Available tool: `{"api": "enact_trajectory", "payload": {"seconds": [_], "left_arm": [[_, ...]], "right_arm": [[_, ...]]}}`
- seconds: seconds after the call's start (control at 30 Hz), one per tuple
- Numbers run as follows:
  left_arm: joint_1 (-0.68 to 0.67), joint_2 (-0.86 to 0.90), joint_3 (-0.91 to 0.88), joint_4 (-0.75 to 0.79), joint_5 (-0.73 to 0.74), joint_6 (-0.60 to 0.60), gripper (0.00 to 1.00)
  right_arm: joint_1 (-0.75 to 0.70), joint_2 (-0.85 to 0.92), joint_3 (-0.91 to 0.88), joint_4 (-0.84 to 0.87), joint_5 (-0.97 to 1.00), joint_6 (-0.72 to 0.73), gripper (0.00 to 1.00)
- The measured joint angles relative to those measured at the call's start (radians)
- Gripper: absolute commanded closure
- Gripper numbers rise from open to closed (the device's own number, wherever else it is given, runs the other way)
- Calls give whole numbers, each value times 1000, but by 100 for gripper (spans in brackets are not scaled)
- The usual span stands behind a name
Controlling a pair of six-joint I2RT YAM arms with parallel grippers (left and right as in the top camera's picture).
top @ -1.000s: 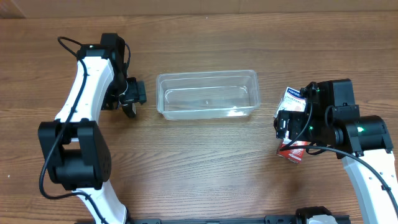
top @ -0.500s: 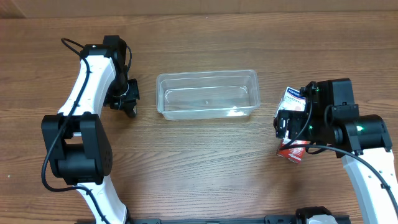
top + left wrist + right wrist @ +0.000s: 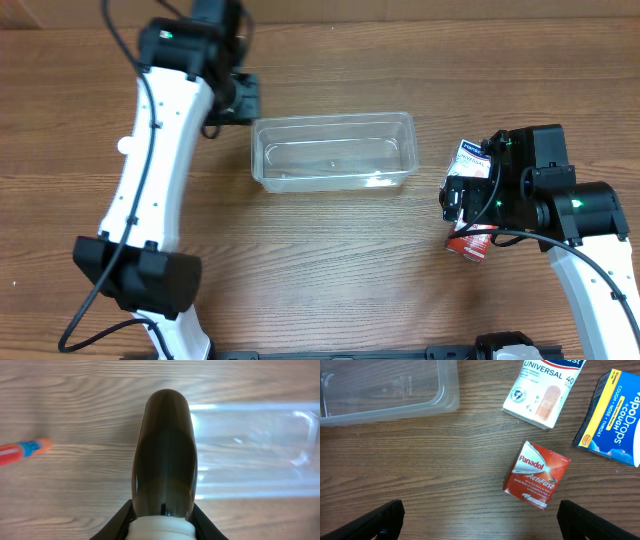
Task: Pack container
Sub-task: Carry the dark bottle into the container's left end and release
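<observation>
The left arm has swung up from the near left side, and the left hand (image 3: 162, 526) now sits by the far left corner of the container (image 3: 331, 120). It is clamped on a dark bottle (image 3: 165, 455) with a pale neck, held at the container's end wall. A red-orange item (image 3: 22, 451), perhaps a pen, lies well apart on the bench (image 3: 330, 260). The right hand (image 3: 480, 516) hovers, fingers apart, near a red Panadol box (image 3: 536, 475), a bandage box (image 3: 542, 392) and a VapoDrops box (image 3: 612, 420). The clear container stands mid-bench between the arms.

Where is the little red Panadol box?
In the right wrist view, the Panadol box lies on the table, below the white plaster box, right of the container.
</observation>
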Motion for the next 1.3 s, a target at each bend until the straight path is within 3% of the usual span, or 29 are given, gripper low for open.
{"api": "enact_trajectory", "payload": {"seconds": [0.13, 0.53, 0.67, 0.73, 1.03, 1.17, 1.3], "left_arm": [[-76, 21, -10, 10, 9, -16, 88], [-78, 308, -19, 16, 9, -27, 86], [-78, 360, -23, 18, 9, -27, 71], [-78, 372, -24, 19, 9, -28, 57], [-78, 372, -21, 0, 13, -42, 51], [-78, 369, 59, -65, 12, -42, 48], [-77, 283, 157, -134, -21, -43, 33]], "right_arm": [[0, 0, 0, 0, 0, 0, 0], [0, 0, 0, 1, 0, 0, 0], [0, 0, 0, 0, 0, 0, 0], [0, 0, 0, 1, 0, 1, 0], [0, 0, 0, 0, 0, 0, 0], [0, 0, 0, 0, 0, 0, 0], [0, 0, 0, 0, 0, 0, 0]]}}
